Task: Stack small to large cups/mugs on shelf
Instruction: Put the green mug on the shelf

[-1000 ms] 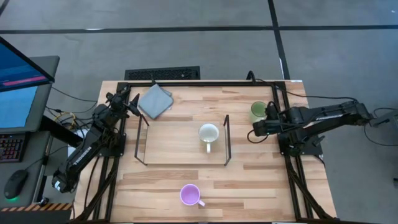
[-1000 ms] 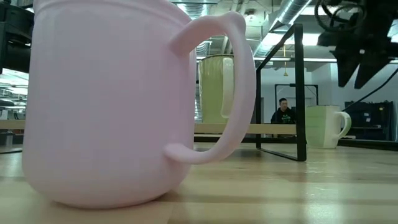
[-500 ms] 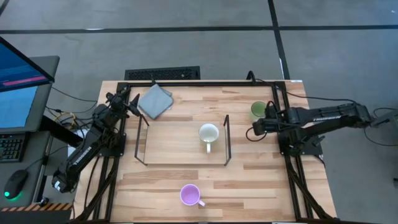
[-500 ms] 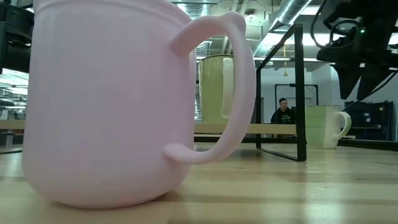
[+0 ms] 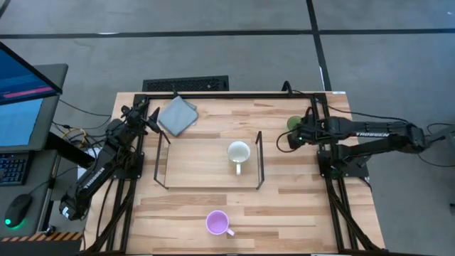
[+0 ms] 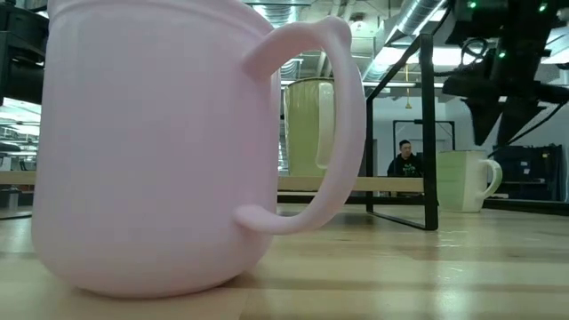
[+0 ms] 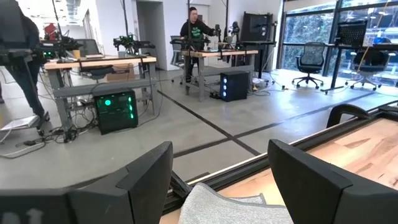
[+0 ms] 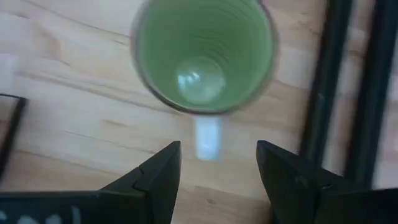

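Observation:
The olive green mug stands on its base at the table's far right, its handle pointing toward my right gripper. That gripper is open and hovers above the mug, touching nothing. The cream-white mug stands inside the dark wire shelf. The light purple mug stands near the table's near edge and fills the low view. My left gripper is open at the far left, just left of the grey cloth.
The black table frame bars run close beside the green mug on the table's right side. The shelf's upright right end stands between the cream mug and the green mug. Bare wood lies between the shelf and the purple mug. People are in the room beyond.
My right gripper has moved toward the table's far edge and a little to the left, coming over the green mug, which the arm now mostly covers in the high view. The mugs have stayed in place.

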